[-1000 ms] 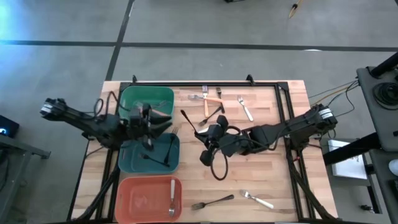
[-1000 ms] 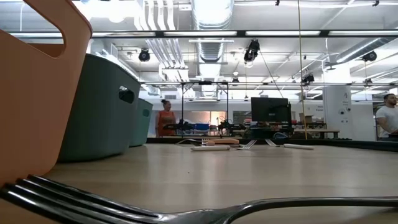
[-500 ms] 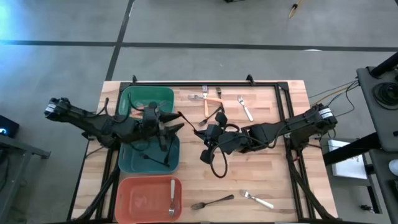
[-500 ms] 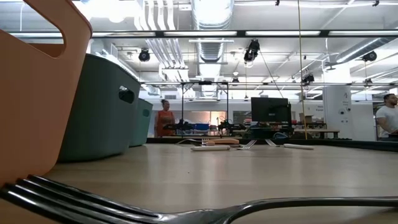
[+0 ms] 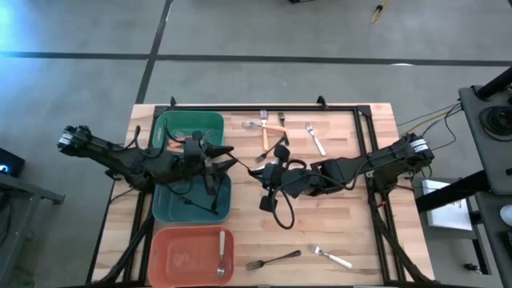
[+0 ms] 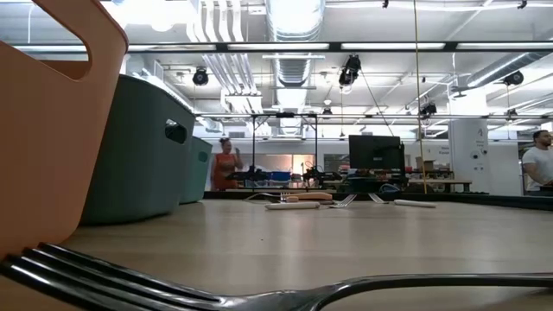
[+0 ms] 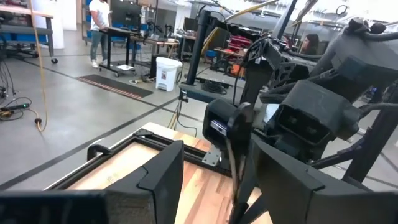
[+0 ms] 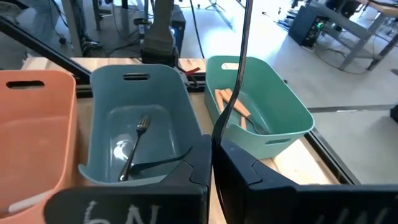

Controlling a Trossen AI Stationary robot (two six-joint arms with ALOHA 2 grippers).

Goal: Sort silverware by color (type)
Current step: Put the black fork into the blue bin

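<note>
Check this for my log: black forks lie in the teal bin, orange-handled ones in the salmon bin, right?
No: the orange-handled forks lie in the green bin, as the right wrist view shows. The black forks are in the teal bin.

Grey concrete floor — bright ceiling lights

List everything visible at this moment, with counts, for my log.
Bins: three, green, teal, salmon, along the table's left side.
Forks in bins: orange-handled in green, black in teal, one white-handled in salmon.
Loose forks: several, mixed colours, far edge; two at the near edge.
Held black fork: one, mid-table.
Table: one, wood.
Left gripper: jaws open by that fork.
Right gripper: jaws shut on it.
</note>
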